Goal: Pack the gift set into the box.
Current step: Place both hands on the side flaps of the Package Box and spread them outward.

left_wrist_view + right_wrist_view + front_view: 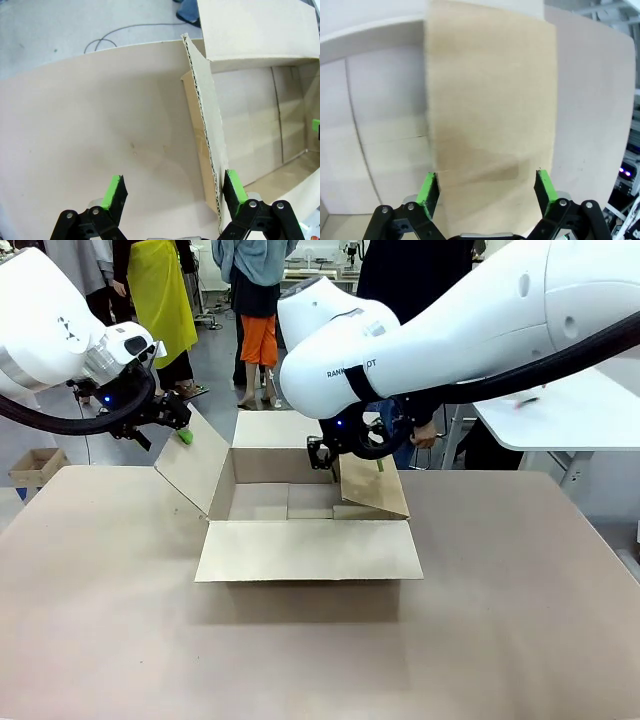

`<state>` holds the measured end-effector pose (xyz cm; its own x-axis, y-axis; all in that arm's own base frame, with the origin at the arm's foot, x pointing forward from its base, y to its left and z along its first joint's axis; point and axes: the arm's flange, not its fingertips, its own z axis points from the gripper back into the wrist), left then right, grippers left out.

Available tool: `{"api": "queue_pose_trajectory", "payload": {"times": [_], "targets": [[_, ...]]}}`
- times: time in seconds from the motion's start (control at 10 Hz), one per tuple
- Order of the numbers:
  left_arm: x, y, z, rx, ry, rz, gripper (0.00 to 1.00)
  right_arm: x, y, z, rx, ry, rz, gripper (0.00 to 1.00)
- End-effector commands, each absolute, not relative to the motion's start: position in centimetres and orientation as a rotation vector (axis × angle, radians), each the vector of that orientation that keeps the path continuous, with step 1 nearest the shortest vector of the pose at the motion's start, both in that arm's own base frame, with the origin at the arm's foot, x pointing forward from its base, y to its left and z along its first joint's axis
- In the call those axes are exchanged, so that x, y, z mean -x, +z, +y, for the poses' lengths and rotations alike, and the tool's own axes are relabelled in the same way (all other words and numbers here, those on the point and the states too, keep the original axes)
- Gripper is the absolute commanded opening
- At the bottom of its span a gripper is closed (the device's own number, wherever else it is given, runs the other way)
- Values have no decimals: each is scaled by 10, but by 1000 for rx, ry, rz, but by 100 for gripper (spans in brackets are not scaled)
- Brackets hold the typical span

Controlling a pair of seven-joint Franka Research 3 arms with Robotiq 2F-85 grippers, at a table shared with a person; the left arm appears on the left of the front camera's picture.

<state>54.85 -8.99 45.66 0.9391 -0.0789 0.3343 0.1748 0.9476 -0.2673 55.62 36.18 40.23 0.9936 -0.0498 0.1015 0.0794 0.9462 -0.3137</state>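
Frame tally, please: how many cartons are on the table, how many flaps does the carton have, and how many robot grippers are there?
box: 1
flaps on the box, three open, the right one folded inward: 4
grippers: 2 (left gripper, right gripper)
Total: 7

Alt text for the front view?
Open brown cardboard box on the table, three flaps spread, the right one leaning inward, bare cardboard inside. The left end effector sits at the left flap's upper edge, the right end effector at the right flap; people stand beyond.
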Motion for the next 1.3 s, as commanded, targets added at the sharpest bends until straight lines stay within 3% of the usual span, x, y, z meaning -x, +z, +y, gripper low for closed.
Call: {"api": "queue_pose_trajectory", "payload": {"times": [0.0, 0.4, 0.8, 1.2], "targets": [[-548, 458, -89, 284, -124, -332, 100, -555, 405, 358, 381, -135, -80, 100], [-548, 458, -89, 284, -124, -332, 100, -536, 439, 333, 352, -180, -169, 100], [-548, 458, -89, 284, -124, -332, 100, -509, 466, 280, 366, -277, -161, 100], [-548, 458, -89, 284, -124, -332, 100, -491, 470, 221, 264, -333, -148, 100]]}}
